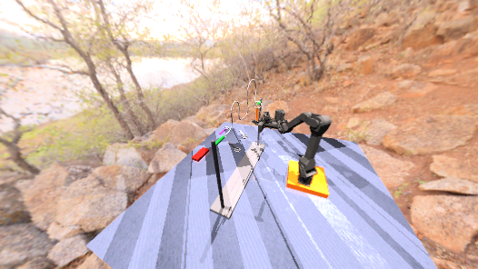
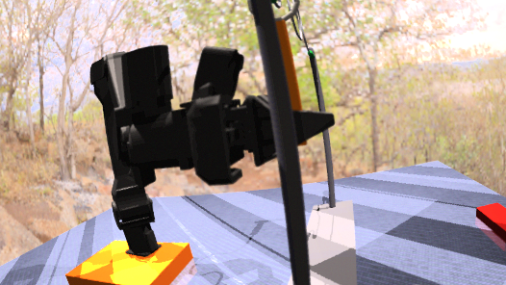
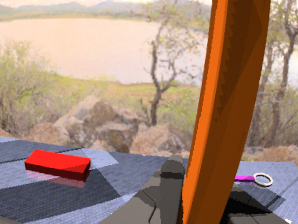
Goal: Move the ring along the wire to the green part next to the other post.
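Note:
The orange handle (image 1: 257, 114) (image 2: 290, 67) (image 3: 227, 110) stands nearly upright, with its ring (image 2: 295, 11) at its top end beside the far post (image 1: 259, 135) (image 2: 284, 144). My gripper (image 1: 257, 122) (image 2: 305, 124) (image 3: 184, 165) is shut on the lower part of the handle. In the top view the ring is at the green part by the far post; too small to tell if it touches the wire. The thin grey wire (image 1: 247, 101) rises and dips from there to the other green part (image 1: 220, 139) beside the near post (image 1: 218, 174).
Both posts stand on a pale base strip (image 1: 238, 182) (image 2: 337, 231). A red block (image 1: 200, 154) (image 2: 493, 218) (image 3: 55, 164) lies on the striped table beyond the wire. A magenta-handled ring (image 3: 244, 178) lies there too. The arm stands on a yellow-orange base (image 1: 293, 181) (image 2: 115, 265).

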Available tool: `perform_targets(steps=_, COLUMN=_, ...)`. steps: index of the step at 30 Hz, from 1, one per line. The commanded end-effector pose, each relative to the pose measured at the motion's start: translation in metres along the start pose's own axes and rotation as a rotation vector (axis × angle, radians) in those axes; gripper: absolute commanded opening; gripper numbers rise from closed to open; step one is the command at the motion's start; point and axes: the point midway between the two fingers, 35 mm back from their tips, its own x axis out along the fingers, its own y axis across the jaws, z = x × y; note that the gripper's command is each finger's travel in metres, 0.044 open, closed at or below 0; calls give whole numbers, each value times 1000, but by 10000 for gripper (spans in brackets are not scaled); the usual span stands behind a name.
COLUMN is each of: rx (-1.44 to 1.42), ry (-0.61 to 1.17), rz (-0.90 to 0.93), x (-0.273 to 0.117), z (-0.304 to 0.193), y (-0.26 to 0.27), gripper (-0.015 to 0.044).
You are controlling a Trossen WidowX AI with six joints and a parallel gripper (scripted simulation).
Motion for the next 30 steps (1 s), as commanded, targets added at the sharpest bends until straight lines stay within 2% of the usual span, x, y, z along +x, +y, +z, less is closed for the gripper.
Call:
perform_targets(steps=1, rx=-4, ry=-7, rz=-3, x=-1, z=4, y=4, gripper=-150)
perform_targets(steps=30, rx=139, ry=-7, rz=0, x=0, z=5, y=50, gripper=-150)
